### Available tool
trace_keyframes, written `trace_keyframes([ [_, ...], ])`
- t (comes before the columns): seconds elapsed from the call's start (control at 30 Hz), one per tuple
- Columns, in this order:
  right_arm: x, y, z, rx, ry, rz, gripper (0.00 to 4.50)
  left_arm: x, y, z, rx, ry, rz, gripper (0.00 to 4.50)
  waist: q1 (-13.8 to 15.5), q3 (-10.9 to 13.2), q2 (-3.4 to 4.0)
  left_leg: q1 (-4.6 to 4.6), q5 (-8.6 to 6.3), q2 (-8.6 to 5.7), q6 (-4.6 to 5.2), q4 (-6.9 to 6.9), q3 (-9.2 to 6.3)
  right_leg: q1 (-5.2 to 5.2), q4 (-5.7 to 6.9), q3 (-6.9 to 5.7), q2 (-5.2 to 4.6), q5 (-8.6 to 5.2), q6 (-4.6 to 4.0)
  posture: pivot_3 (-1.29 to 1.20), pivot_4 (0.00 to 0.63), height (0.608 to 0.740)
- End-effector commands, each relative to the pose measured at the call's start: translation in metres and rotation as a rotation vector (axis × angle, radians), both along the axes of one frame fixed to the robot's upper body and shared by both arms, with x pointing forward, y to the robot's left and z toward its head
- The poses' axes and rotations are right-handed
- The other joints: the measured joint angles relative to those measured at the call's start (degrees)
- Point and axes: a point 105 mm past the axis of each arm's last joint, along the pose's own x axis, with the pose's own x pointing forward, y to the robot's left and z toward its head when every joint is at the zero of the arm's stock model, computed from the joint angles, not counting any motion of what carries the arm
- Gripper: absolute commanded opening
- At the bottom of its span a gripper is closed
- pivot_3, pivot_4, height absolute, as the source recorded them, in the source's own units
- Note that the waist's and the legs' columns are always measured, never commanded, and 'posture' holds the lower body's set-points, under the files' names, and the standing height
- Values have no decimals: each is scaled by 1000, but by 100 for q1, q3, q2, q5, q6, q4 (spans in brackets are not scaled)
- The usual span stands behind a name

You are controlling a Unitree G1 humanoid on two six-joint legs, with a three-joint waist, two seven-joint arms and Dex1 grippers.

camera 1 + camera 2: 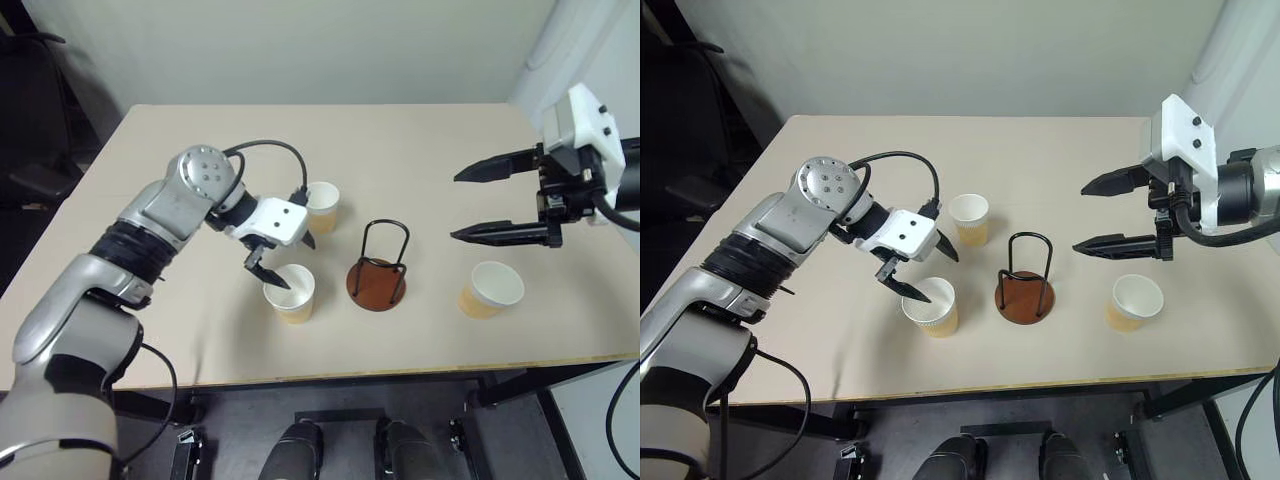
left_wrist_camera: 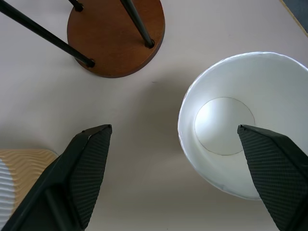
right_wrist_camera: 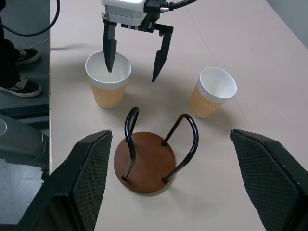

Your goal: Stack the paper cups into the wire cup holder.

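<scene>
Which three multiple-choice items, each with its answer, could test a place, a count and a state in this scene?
1. Where is the holder?
A. between the cups
B. on the floor
C. in the right gripper

2. How many cups stand on the table?
A. one
B. three
C. five

3. How is the left gripper?
A. shut on a cup
B. open, one finger over the near cup's mouth
C. shut on the holder

Answers:
1 A, cups stand on both sides.
2 B, near, far and right cups.
3 B, fingers apart, nothing gripped.
</scene>
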Motion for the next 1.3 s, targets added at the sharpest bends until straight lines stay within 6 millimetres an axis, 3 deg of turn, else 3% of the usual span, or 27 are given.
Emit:
trace_keyframes([
  [0.03,-5,0,9,-9,-41,4,4016,-5,1,2,25,7,-36,3542,1,0,0,0,0,0,0,0,0,0,1,0,0,0,0,0,150,740],
  [0.37,-3,-1,6,-11,-32,1,4016,-12,6,6,52,63,-32,22,4,0,0,0,1,0,0,3,0,1,3,-1,0,1,1,0,150,740],
  [0.67,0,-6,5,-7,-28,-10,4016,-17,10,15,69,86,-34,22,5,0,0,-1,1,0,1,6,0,1,4,-2,-1,1,1,0,150,740],
  [0.77,2,-8,7,-4,-32,-17,4016,-14,9,26,56,81,-18,22,5,0,0,-3,1,0,1,6,0,1,3,-2,-1,1,1,0,150,740],
  [1.03,12,-20,16,3,-57,-63,4016,13,-3,81,-36,-53,49,22,22,0,0,-7,3,-2,5,8,-1,4,1,-6,-4,2,3,0,150,740],
  [1.1,14,-23,19,6,-64,-74,4016,20,-14,103,-75,-104,57,22,37,1,-2,-14,5,-1,6,9,-4,2,-4,-5,-7,6,8,0,150,740],
  [1.3,16,-26,20,5,-63,-83,4016,22,-52,134,-162,-140,16,22,46,2,-1,-21,-9,-3,24,5,8,1,-19,-1,-18,2,23,0,150,740],
])
